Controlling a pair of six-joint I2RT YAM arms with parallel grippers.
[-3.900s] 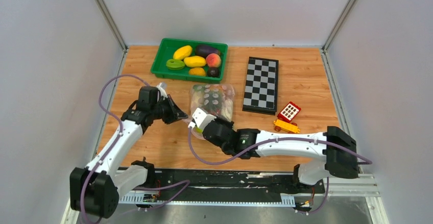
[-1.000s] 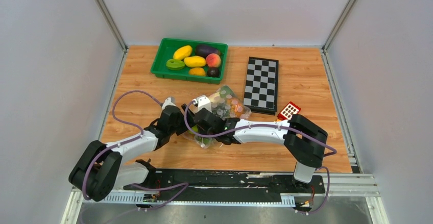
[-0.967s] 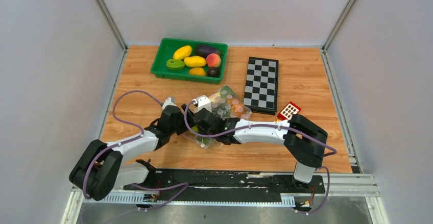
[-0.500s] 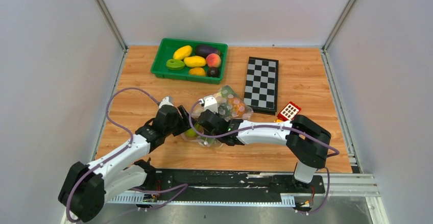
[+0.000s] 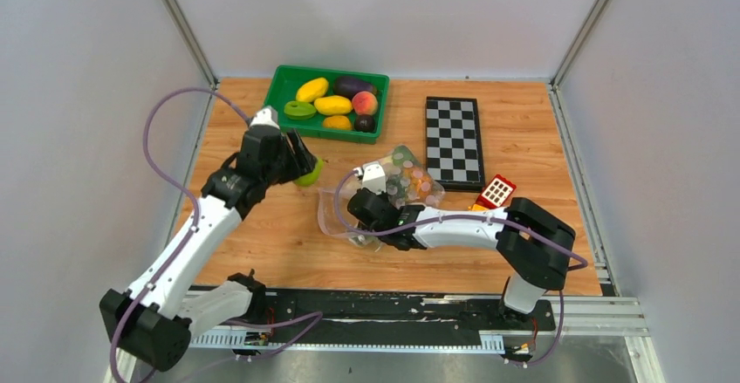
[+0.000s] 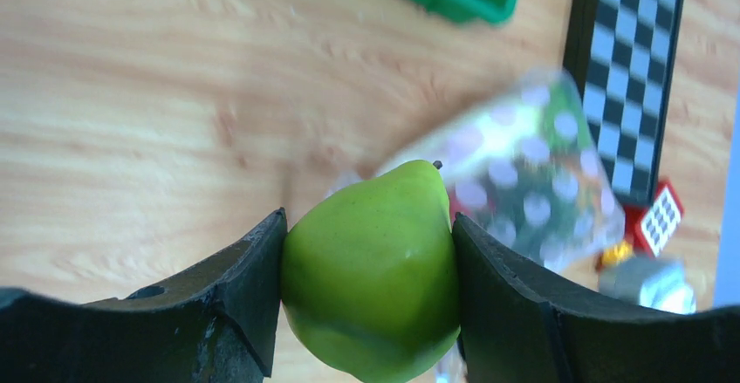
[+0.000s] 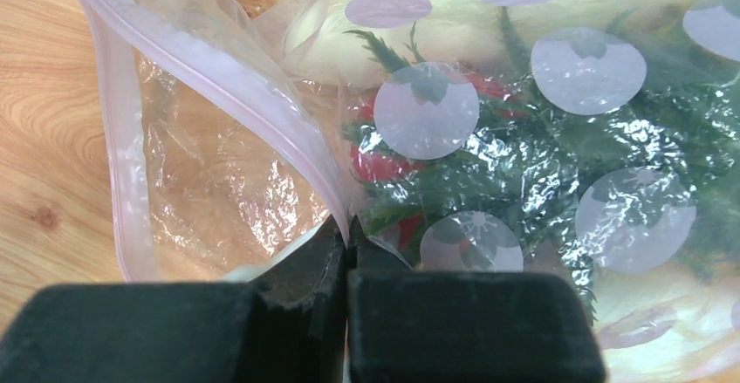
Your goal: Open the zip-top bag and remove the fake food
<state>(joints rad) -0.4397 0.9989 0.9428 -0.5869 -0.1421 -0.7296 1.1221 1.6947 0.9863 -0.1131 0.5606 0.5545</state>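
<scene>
The zip-top bag (image 5: 408, 178) lies mid-table, clear with pale dots, its pink zip mouth (image 7: 131, 139) gaping toward the left. My right gripper (image 7: 347, 226) is shut on the zip edge at the mouth and sits low beside the bag (image 5: 360, 226). Through the plastic (image 7: 524, 121) I see fake food: leafy green (image 7: 524, 152) and a red piece (image 7: 384, 163). My left gripper (image 5: 301, 169) is shut on a green pear (image 6: 371, 278), held out of the bag and off the table, to the bag's upper left. The bag (image 6: 524, 182) shows blurred behind the pear.
A green tray (image 5: 277, 112) with yellow fruits, an eggplant and a peach stands at the back, just beyond the left gripper. A chessboard (image 5: 453, 141) lies right of the bag, and a red-yellow toy block car (image 5: 493, 195) sits near the right arm's elbow.
The left gripper came out of the bag mouth with the green pear and moved up, back and left toward the tray. The right gripper kept its hold on the bag edge, which shifted slightly.
</scene>
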